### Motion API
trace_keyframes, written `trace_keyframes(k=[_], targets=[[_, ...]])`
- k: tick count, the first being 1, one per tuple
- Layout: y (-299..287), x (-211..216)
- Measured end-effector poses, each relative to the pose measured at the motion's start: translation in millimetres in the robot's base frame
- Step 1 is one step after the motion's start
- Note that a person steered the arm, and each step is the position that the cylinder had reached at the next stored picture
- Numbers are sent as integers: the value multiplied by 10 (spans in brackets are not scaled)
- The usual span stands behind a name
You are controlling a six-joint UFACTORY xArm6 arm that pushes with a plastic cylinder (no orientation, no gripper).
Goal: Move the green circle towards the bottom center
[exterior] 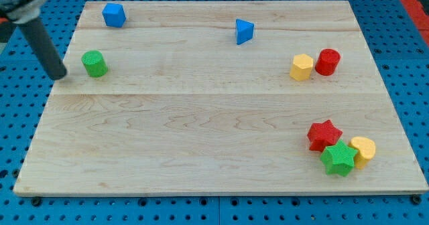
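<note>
The dark rod [40, 41] is seen slanting down from the view's top left corner, my tip [59, 74] being set near the left edge.

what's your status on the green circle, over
My tip sits just off the view's left of the green circle, small gap. Circle at board's left, upper half. Path to bottom center holds no blocks.

We see bright, even light, soft short shadows under the blocks, slight blur throughout, no glare.
</note>
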State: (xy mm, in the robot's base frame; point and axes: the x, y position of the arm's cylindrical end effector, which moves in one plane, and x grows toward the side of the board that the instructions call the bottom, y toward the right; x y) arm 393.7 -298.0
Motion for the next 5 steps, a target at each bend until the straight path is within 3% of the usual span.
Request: trace_keyframes(k=[1,2,3,5], targets=[[235,-316],[765,-214],[1266,151],[1341,143]])
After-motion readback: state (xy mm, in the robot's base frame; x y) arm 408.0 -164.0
